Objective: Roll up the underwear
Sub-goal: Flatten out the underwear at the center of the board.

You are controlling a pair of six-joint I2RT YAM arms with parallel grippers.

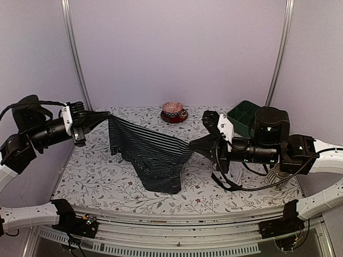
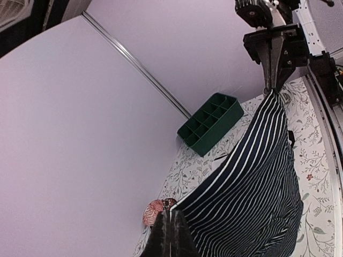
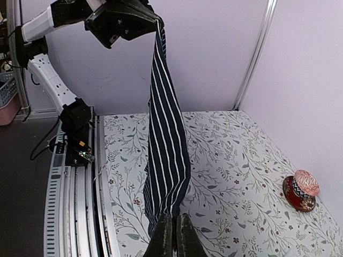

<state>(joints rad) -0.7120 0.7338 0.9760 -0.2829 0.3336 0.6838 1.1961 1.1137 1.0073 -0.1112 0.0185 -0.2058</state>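
Note:
The black striped underwear [image 1: 150, 152] hangs stretched in the air between my two grippers, its lower part draping down to the floral table. My left gripper [image 1: 106, 114] is shut on its left top corner; in the left wrist view the gripper [image 2: 174, 213] pinches the cloth [image 2: 252, 182]. My right gripper [image 1: 192, 144] is shut on the right corner; in the right wrist view the gripper [image 3: 176, 217] pinches the cloth [image 3: 166, 144]. The white underwear lies on the table at the right, partly behind my right gripper.
A green compartment tray [image 1: 244, 116] stands at the back right, behind the right arm. A red patterned bowl with a pink ball [image 1: 173, 112] sits at the back middle. Purple walls enclose the table [image 1: 107, 182].

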